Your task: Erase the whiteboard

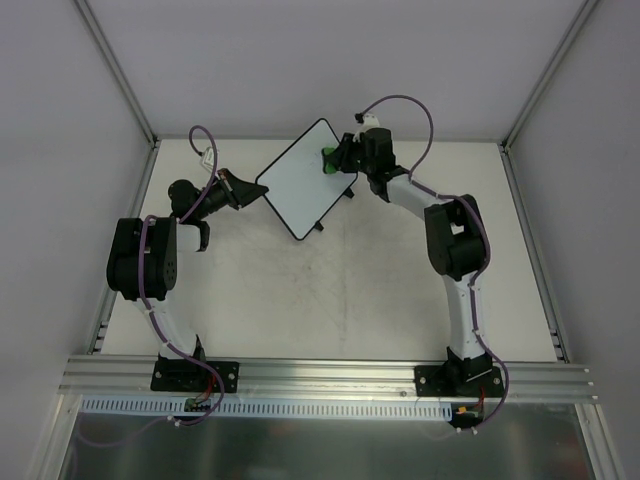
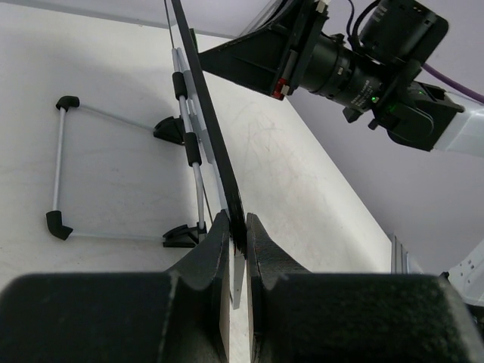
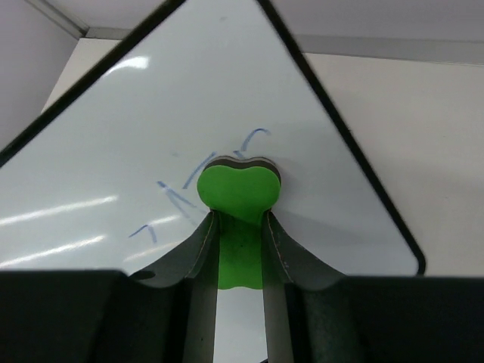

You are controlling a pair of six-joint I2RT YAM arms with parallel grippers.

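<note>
Right wrist: right tool is holding green foam eraser on black-framed whiteboard, left tool clamping its edge. Probably best swept flat across blue strokes.

Bright, even light from overhead; shadows are soft and faint. Pale glare streaks cross the whiteboard, and the right gripper, close to the lens, blurs.

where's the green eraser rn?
Clamped in the right pincer, the green eraser sits against the whiteboard face beside faint blue marks; in the top view that is far centre, at the board's right edge.
</note>
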